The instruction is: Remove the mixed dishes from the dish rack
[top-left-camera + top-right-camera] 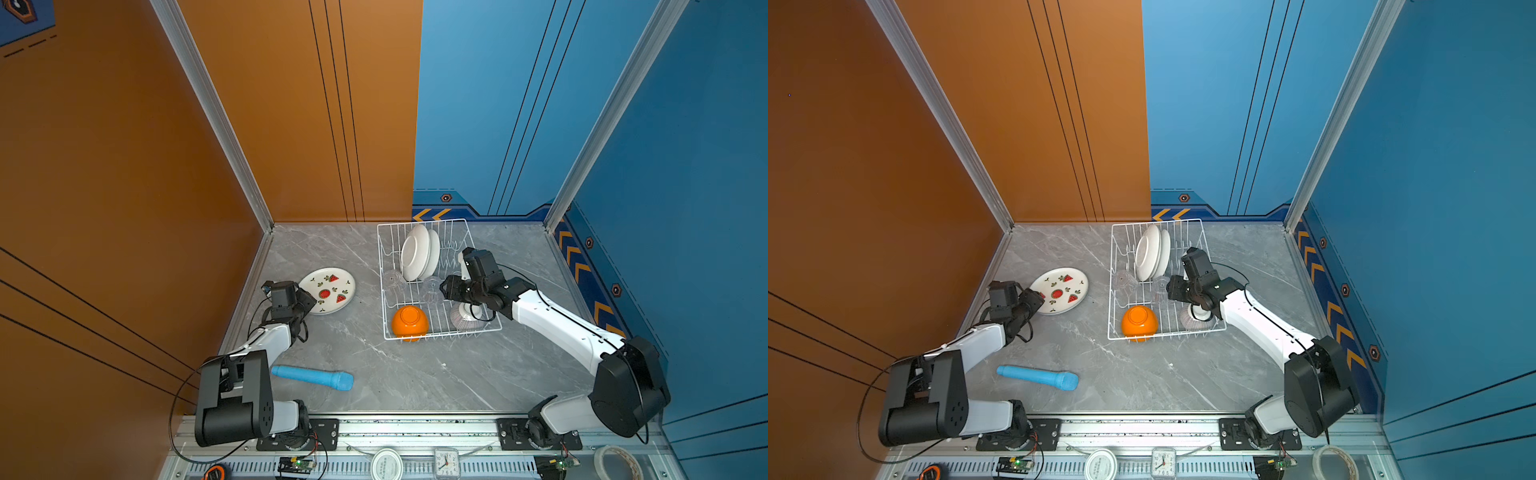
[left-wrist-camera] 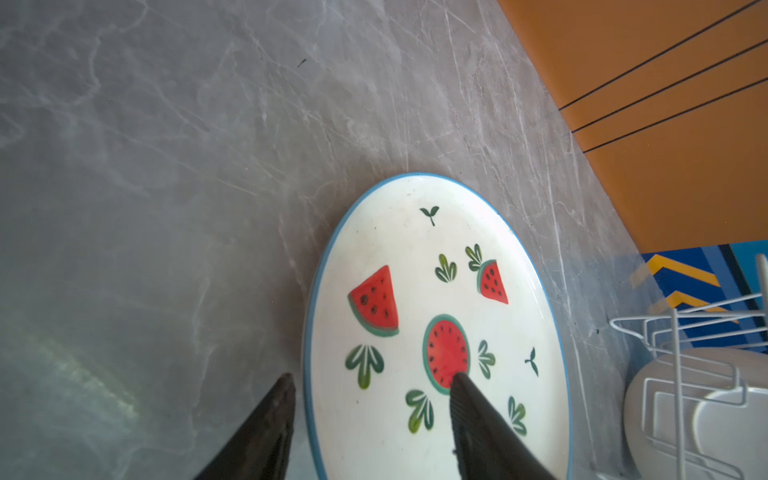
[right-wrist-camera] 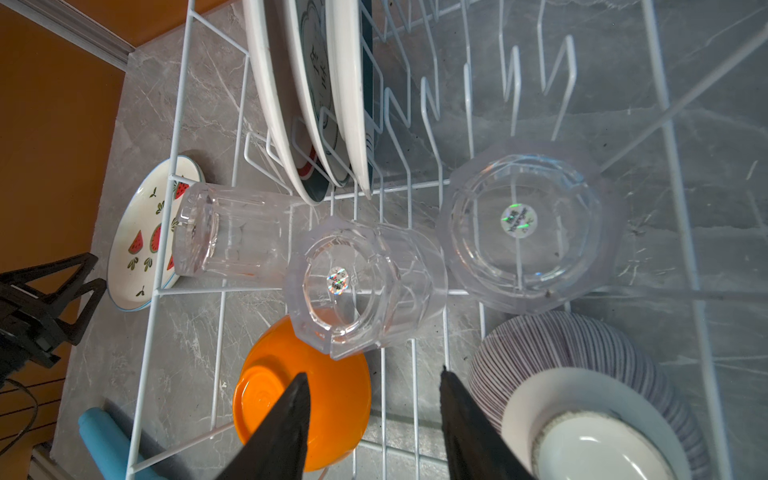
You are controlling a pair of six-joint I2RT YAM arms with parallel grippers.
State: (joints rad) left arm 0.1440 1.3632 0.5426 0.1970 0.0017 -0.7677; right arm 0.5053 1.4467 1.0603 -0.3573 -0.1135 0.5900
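Left gripper (image 2: pixel 371 376): fingers spread apart, clamped on nothing. One finger sits over the face of the watermelon plate (image 1: pixel 327 290) and the other is outside its blue rim, above the bench (image 1: pixel 374 374). The plate lies flat, face up, near the bench's left edge and well apart from the rack.

Light-blue cylinder (image 1: pixel 311 377) lies on its side toward the near-left corner of the bench.

Dish rack (image 1: pixel 442 335) stands at the far edge, right of middle. I see these still loaded:
- Left-wall tumbler (image 3: pixel 232 232), clear, on its side against the rack's left wall.
- White plates (image 1: pixel 417 253), on edge between the prongs at the far end; I count three in the right wrist view.
- Orange bowl (image 1: pixel 409 322), upside down in the rack's near-left corner.
- Middle tumbler (image 3: pixel 361 282), tipped over, base toward the wrist camera.
- Third tumbler (image 3: pixel 523 224), base up, just beside the middle one.
- Striped bowl (image 1: pixel 463 318), white foot up, in the near-right corner, partly under my right arm.

Right gripper (image 3: pixel 374 374): inside the rack, fingers parted and empty, near the middle tumbler.
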